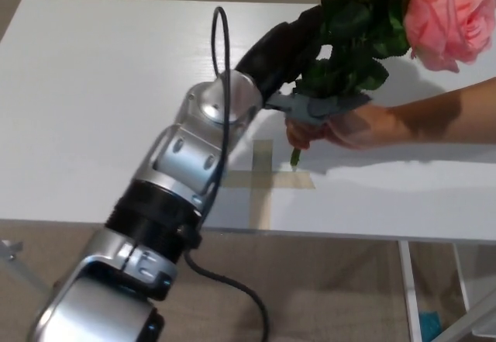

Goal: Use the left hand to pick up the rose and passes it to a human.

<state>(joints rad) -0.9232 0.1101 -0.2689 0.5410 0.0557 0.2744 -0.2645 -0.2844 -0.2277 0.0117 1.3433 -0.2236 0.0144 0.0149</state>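
Head view: pink rose [453, 8] bunch raised over the table's [93, 109] far right corner, stems gripped by a person's hand [349, 125]. Left hand [298, 47] beside the leaves and stems; cannot tell whether closed on them. Tape cross [263, 175] near the front edge.

One white table [93, 109]; one robot arm [182, 179], silver and black, ending in one black left hand [283, 47]; one black cable [221, 70] looping along that arm; one person's hand [349, 127] and forearm; one rose bunch [387, 8] with at least three pink blooms in view, cut off by the top edge; one cross of tan tape [263, 177] on the tabletop.
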